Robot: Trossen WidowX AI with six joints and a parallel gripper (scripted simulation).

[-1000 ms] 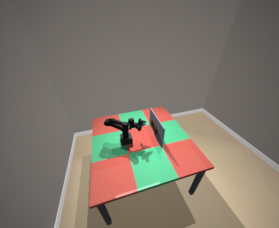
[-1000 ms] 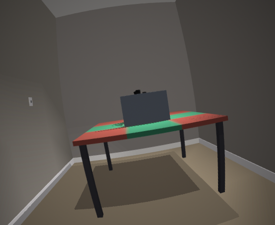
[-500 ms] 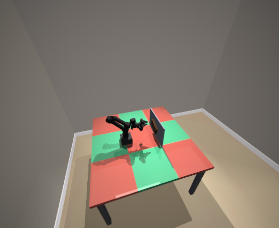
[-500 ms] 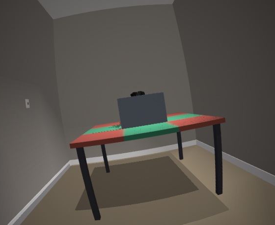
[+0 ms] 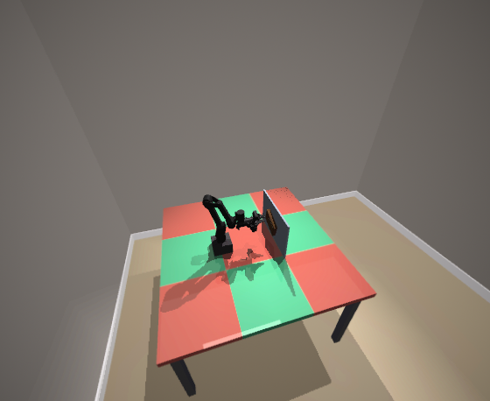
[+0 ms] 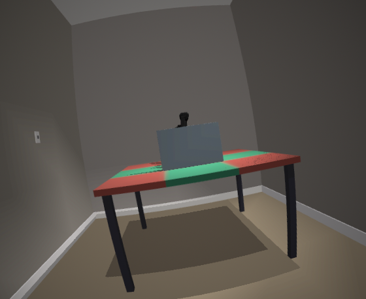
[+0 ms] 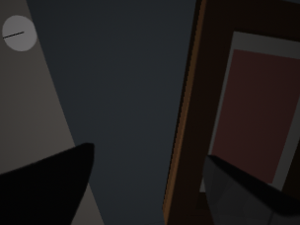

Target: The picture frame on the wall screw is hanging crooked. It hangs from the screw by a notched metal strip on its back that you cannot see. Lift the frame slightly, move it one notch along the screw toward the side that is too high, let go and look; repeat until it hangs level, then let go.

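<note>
The picture frame (image 5: 271, 221) (image 7: 206, 99) has a brown wooden border, a pale mat and a red picture. It hangs on the front of the upright grey-blue panel (image 5: 283, 245) (image 6: 191, 147) (image 7: 123, 74). In the wrist view its left edge leans, top to the right, and its top and right side are cut off. My gripper (image 5: 262, 218) (image 7: 149, 158) is open and empty, close in front of the panel. In the wrist view the frame's left edge shows between the fingertips, and the right fingertip overlaps its lower left part. The screw is hidden. The panel hides the frame in the exterior view.
The panel stands on the red and green checkered table (image 5: 197, 315) (image 6: 196, 174). The black arm (image 5: 220, 223) (image 6: 183, 118) stands in front of it. A pale round disc (image 7: 20, 33) with a dark line shows left of the panel in the wrist view.
</note>
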